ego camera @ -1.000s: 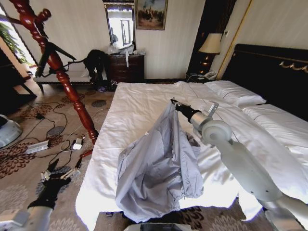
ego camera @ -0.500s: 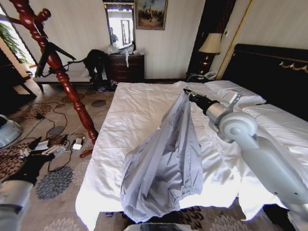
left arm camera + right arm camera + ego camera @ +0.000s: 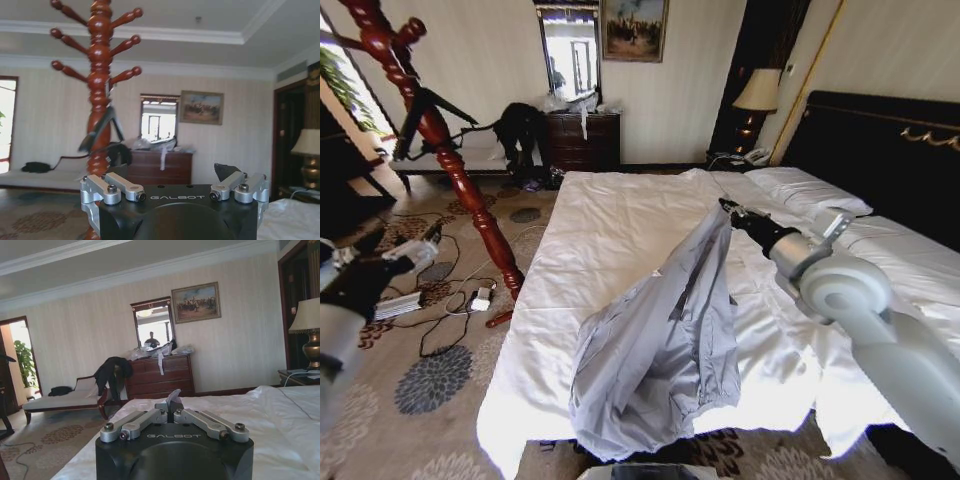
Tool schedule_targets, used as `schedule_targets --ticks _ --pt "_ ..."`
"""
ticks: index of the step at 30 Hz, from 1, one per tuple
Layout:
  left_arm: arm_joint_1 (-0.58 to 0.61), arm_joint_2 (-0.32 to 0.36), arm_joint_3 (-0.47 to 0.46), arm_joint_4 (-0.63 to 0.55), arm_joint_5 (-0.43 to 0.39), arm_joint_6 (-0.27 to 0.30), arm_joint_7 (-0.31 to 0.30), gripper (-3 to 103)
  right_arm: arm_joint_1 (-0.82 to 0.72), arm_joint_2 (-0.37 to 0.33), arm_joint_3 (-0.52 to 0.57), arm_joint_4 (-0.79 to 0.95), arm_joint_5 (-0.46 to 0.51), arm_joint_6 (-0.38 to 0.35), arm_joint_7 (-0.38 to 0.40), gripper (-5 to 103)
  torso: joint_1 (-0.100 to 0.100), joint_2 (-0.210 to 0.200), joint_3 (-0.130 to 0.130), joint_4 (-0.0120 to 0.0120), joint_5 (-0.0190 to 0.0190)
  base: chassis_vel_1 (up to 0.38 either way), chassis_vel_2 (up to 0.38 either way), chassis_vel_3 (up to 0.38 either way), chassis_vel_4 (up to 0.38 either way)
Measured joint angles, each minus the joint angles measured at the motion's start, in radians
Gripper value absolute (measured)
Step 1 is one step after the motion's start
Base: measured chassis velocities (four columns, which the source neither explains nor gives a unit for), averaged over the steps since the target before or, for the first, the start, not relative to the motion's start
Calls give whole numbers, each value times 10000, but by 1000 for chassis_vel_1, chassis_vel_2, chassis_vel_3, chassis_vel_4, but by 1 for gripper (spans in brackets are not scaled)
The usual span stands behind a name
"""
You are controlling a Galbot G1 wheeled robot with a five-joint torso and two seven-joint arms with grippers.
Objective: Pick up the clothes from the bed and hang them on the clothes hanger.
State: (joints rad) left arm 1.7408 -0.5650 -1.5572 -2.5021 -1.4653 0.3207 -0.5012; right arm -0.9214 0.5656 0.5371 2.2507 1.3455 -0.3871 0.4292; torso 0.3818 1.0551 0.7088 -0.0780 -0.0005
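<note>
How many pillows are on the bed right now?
2 that I can make out: one pillow by the headboard, another pillow beside it, partly behind the right arm. More may be hidden.

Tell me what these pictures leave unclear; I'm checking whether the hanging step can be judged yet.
- Shirt: in the head view its lower hem drops past the bed edge; folds bury its collar and sleeves.
- Right gripper: its hold in the right wrist view is a mere scrap of cloth between shut fingers.
- Left gripper: blurred at the head view's edge.
- Hanger: on the coat stand, its hook too small to see.
</note>
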Motion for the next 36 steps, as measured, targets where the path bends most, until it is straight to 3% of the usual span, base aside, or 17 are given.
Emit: schedule_targets --ticks 2,5,6,11,23,24,27,29,36 --pt "-361 282 66 7 -300 110 -137 100 -264 -111 279 88 -1 8 -32 1 0 0 0 -1 2 0 0 0 0" --pt "-1622 1673 314 686 -1224 352 -508 100 -1301 -500 1462 307 -1 49 -163 1 1 0 1 -2 4 0 0 0 0" --pt "-1622 1673 314 686 -1224 352 -508 100 -1301 -500 1462 307 -1 49 -163 1 1 0 1 -2 4 0 0 0 0" --pt "-2161 3227 222 2186 -1674 414 -308 100 -2250 -668 2449 621 -7 112 -201 1 0 0 0 0 6 0 0 0 0" --pt "-2422 4738 316 4443 -2146 227 109 100 -2462 -651 2588 749 -42 135 -94 1 1 0 1 2 2 0 0 0 0" --pt "-2502 5090 332 4913 -2249 281 160 100 -2454 -652 2590 735 -39 136 -94 1 1 0 1 3 1 0 0 0 0" --pt "-2635 5574 341 5519 -2573 430 149 100 -2402 -631 2590 691 -27 138 -89 1 0 0 0 0 4 0 0 0 0" --pt "-2707 6266 335 6401 -3194 607 117 100 -2358 -614 2582 645 2 143 -63 1 1 0 1 0 6 0 0 0 0" --pt "-2536 7332 361 8353 -4313 1118 40 100 -2047 -569 2302 519 -16 148 -190 1 1 0 1 3 2 0 0 0 0"
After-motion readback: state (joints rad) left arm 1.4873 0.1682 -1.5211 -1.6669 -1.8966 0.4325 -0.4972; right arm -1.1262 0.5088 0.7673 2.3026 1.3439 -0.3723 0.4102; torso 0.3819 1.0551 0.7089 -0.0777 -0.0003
